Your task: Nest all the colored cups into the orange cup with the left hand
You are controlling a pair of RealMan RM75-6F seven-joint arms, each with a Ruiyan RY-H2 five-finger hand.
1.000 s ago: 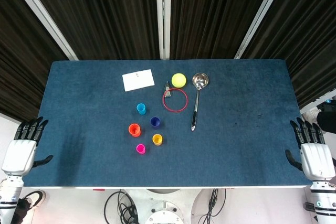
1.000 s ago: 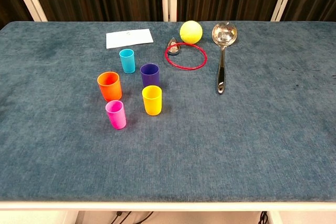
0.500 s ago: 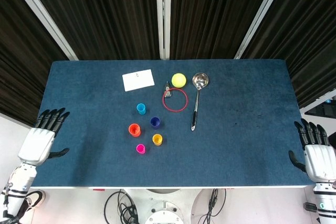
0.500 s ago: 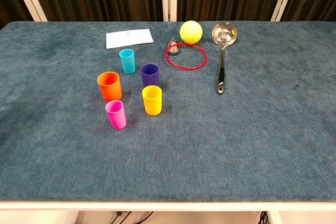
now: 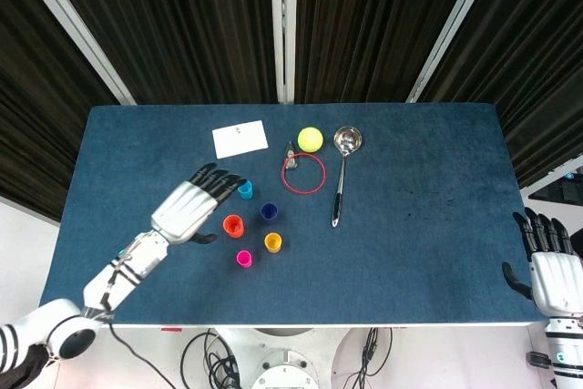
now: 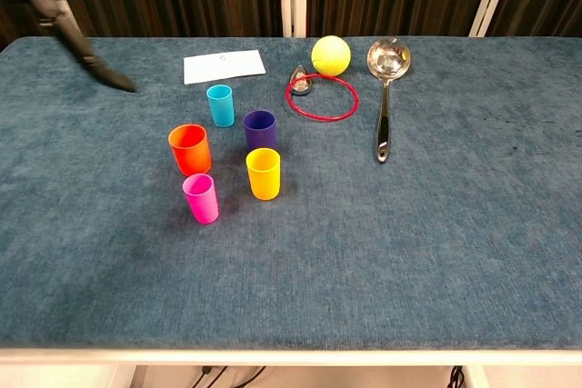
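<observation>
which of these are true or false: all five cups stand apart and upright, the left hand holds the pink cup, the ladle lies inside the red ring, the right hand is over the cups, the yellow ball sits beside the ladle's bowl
1. All five cups stand apart and upright, none nested. True: the orange cup, pink cup, yellow cup, purple cup and light blue cup each stand alone.
2. The left hand holds the pink cup. False: it holds nothing, fingers spread, near the orange and light blue cups.
3. The ladle lies inside the red ring. False: it lies outside the ring.
4. The right hand is over the cups. False: it is at the table's edge, far from them.
5. The yellow ball sits beside the ladle's bowl. True.
</observation>
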